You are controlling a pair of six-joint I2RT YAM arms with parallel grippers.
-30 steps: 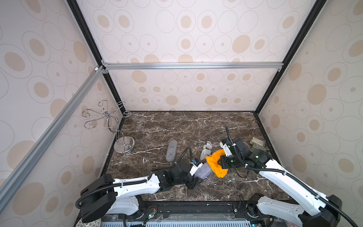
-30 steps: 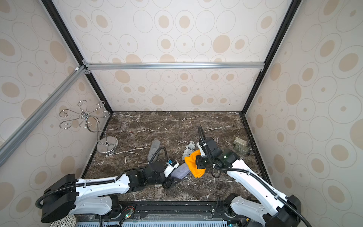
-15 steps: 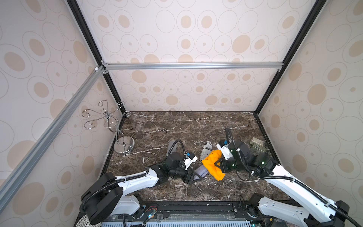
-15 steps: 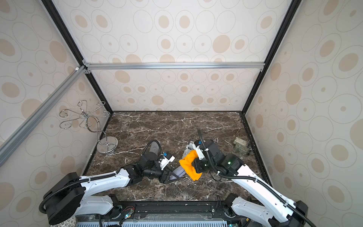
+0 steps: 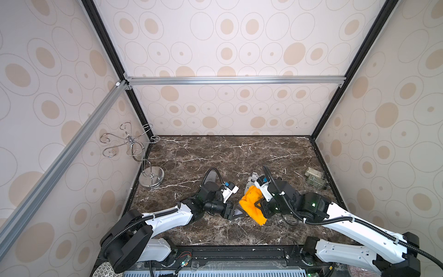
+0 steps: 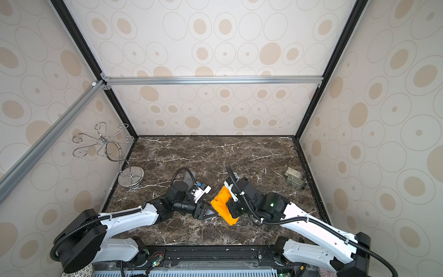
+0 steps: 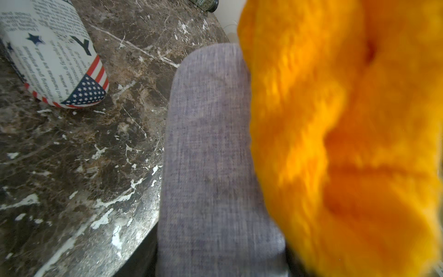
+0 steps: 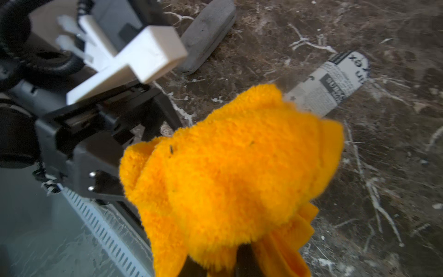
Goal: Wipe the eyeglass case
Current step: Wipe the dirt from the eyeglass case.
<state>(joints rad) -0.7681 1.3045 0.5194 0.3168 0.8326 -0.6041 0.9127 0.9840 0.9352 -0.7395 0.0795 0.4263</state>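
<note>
Now | left hand (image 5: 233, 213) grasping grey eyeglass case (image 7: 211, 167), shifted left | right hand (image 5: 260, 206) clenched on orange cloth (image 5: 251, 206), against case

**Both arms reached inward, grippers nearly tip to tip**

Left arm (image 5: 167, 217) stretched forward and inward, held low. Left gripper (image 5: 233, 212) pointed toward the right one, jaws clamped on the grey eyeglass case (image 7: 215, 167). Right arm (image 5: 347, 220) stretched inward from its own side, wrist angled down. Right gripper (image 5: 260, 206) faced the left one, jaws closed tight on the orange cloth (image 5: 250, 206). Both wrists sat near front centre.
</note>
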